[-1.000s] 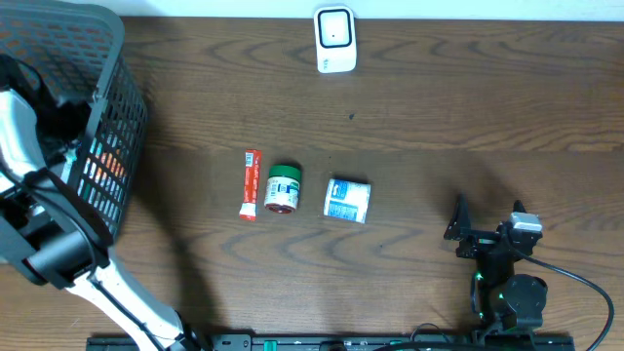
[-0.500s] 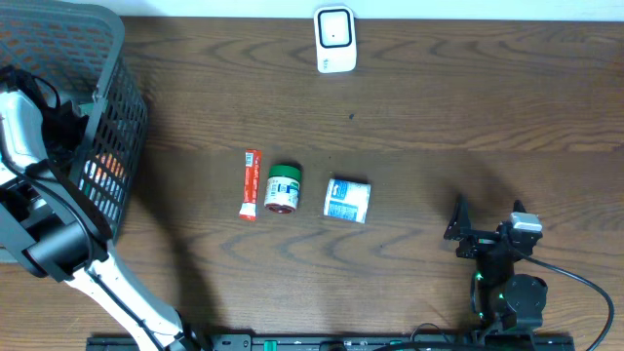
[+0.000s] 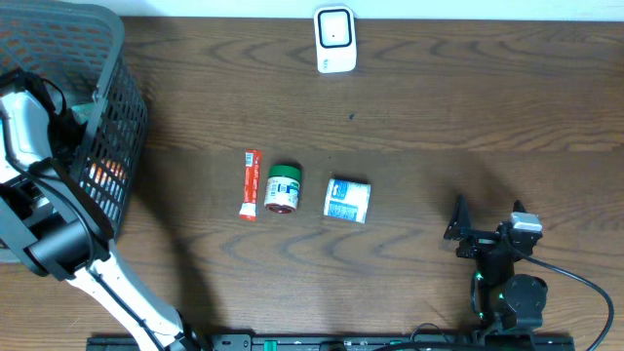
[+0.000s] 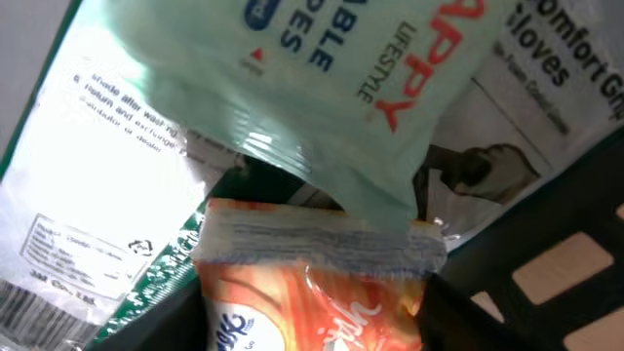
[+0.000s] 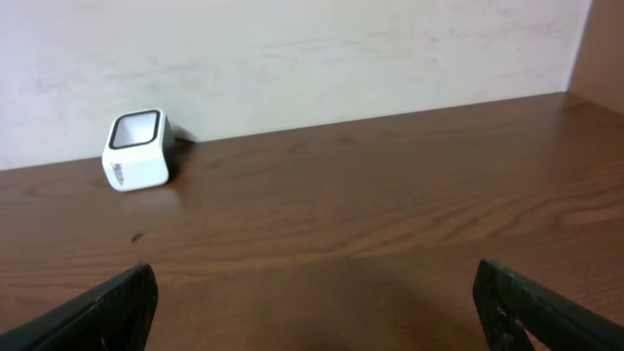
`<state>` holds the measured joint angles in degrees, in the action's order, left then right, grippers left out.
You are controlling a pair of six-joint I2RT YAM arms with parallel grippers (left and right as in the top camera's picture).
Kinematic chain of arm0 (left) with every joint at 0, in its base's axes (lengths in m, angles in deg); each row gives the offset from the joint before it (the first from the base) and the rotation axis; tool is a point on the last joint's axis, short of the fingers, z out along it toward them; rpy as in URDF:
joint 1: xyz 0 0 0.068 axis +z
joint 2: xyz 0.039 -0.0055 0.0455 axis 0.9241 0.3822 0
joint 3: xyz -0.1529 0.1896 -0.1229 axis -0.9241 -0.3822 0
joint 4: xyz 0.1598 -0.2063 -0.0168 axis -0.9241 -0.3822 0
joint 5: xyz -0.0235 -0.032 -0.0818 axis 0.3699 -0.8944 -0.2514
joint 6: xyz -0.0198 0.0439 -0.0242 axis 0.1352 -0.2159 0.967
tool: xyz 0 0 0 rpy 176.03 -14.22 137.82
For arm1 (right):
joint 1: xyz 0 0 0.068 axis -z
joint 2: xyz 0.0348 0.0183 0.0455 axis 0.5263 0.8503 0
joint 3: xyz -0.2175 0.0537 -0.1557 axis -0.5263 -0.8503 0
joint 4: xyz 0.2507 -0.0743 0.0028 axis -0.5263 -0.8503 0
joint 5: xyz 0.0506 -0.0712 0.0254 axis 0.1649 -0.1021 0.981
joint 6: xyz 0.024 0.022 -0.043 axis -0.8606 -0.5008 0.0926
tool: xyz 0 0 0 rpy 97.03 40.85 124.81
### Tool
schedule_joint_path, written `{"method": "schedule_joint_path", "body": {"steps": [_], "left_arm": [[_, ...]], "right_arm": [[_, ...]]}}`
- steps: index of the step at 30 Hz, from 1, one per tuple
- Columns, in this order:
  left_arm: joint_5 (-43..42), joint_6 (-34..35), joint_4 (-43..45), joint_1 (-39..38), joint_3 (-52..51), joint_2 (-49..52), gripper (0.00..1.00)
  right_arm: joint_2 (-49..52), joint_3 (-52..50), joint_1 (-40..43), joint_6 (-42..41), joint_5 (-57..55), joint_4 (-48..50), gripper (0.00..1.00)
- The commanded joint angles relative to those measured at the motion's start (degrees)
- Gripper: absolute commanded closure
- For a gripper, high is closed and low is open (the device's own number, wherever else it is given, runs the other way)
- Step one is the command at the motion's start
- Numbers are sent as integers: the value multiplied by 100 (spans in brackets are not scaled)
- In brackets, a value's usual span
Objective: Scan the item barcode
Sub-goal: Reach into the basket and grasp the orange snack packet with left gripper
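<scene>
Left arm [image 3: 24,127] is down in the basket [image 3: 115,44], camera tight on an orange packet [image 4: 312,292] tucked under a pale green wipes pack [image 4: 322,88]. Whether the left gripper has hold of anything, I can't tell. Right gripper [image 5: 312,292] hangs wide open and empty over the counter [image 3: 468,107], facing the scanner [image 3: 334,39].

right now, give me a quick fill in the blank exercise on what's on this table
1. The left arm reaches into the ____.
2. The jar on the table has a ____ lid.
3. The scanner at the far edge is ____ in colour.
4. The right end effector rests with its jaws ____.

Missing words: basket; green; white; open
</scene>
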<state>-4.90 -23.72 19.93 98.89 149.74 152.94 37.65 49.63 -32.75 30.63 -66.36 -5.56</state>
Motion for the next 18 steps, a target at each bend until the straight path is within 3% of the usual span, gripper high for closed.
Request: {"method": "schedule_joint_path", "body": {"steps": [1, 5, 9, 18], "left_arm": [[120, 105, 28, -74, -55, 4, 42], [203, 446, 44, 2, 170, -44, 50], [201, 769, 48, 151, 315, -289, 66], [203, 835, 74, 275, 315, -1145, 92]], "right_arm": [[0, -4, -28, 83, -17, -20, 1], [0, -4, -28, 83, -17, -20, 1], [0, -4, -28, 83, -17, -20, 1], [0, -4, -28, 83, -20, -20, 1]]}}
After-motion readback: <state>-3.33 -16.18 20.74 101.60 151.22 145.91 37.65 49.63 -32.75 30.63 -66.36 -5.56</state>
